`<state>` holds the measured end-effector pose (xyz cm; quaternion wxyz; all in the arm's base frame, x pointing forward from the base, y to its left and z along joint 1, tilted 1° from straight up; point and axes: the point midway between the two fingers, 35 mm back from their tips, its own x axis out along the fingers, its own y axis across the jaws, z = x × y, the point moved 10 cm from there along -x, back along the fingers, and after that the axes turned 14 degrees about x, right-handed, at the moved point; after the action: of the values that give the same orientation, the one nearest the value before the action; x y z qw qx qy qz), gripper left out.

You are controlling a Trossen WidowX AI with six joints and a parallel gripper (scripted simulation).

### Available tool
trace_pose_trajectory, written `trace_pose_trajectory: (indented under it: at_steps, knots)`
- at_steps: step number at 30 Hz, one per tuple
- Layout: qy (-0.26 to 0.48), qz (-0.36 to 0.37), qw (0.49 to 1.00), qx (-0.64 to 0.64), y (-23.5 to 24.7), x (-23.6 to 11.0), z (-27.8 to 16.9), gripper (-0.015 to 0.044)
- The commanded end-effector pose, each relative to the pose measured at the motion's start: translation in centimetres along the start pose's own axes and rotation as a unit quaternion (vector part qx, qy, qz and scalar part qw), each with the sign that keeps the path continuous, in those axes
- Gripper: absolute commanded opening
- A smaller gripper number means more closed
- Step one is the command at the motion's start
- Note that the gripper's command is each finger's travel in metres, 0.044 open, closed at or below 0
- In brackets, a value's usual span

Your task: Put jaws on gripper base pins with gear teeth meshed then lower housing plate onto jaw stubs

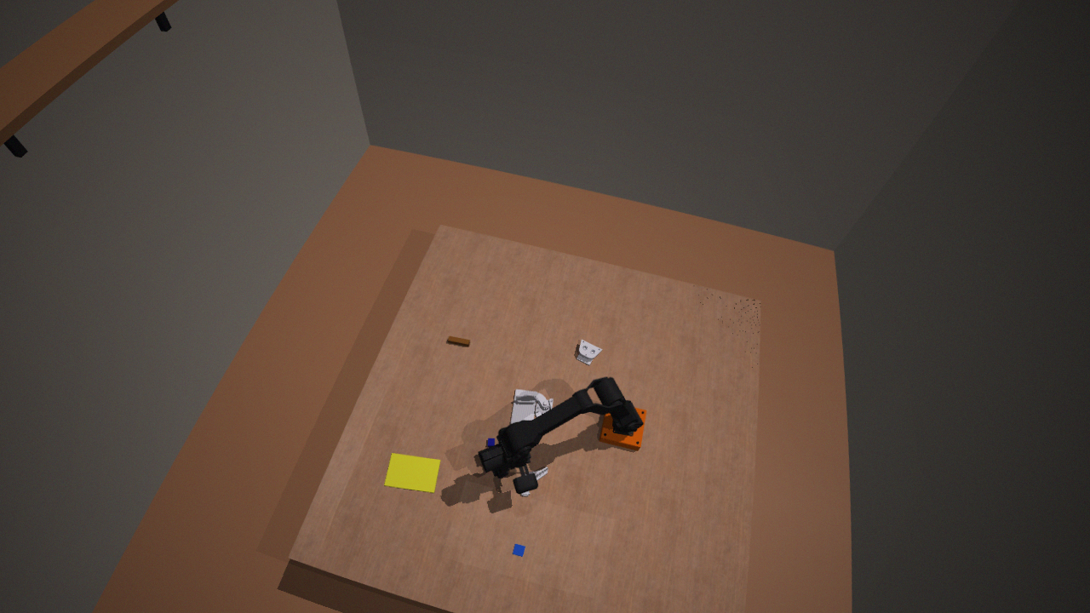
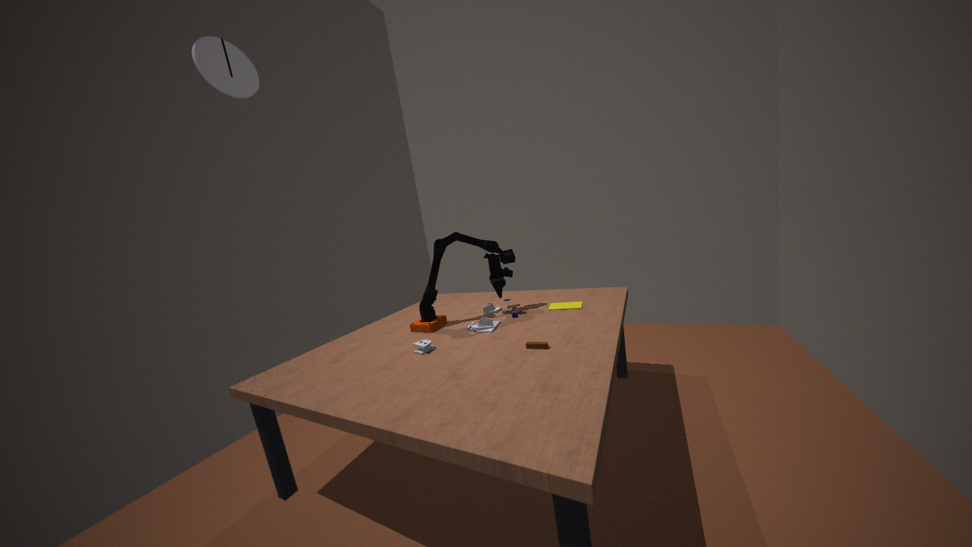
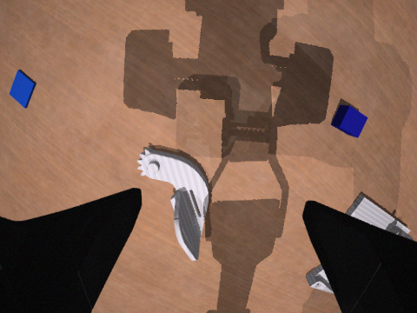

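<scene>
My gripper [image 2: 500,296] [image 3: 224,204] is open and empty, pointing down above the table. Below it a loose white jaw [image 3: 194,175] [image 1: 540,473] [image 2: 489,309] lies on the table, with gear teeth and a round hub at one end. In the wrist view it lies between the fingertips, nearer the left one. The white gripper base [image 1: 522,414] [image 3: 373,214] lies nearby, with what looks like the other jaw [image 2: 486,321] on it; its seating cannot be told, and my right finger hides much of it in the wrist view. The white housing plate [image 1: 587,356] [image 2: 424,345], with two holes, lies apart.
A dark blue cube [image 1: 490,442] [image 3: 351,121] [image 2: 514,314] is close to the gripper. A flat blue square [image 1: 519,549] [image 3: 23,89], a yellow sheet [image 1: 412,472] [image 2: 565,305] and a brown block [image 1: 457,341] [image 2: 537,345] lie farther off. The orange arm mount [image 1: 636,438] [image 2: 425,326] stands on the table.
</scene>
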<state>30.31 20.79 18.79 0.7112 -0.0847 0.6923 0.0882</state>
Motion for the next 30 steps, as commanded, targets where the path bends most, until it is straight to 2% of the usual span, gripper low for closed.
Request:
trace_pose_trajectory:
  at_steps: [1,15,30]
  knots:
    - [0.0,0.0,1.0,0.0,0.0,0.0,0.0,0.0361]
    - [0.0,0.0,1.0,0.0,0.0,0.0,0.0,0.0]
    - [0.0,0.0,1.0,0.0,0.0,0.0,0.0,0.0]
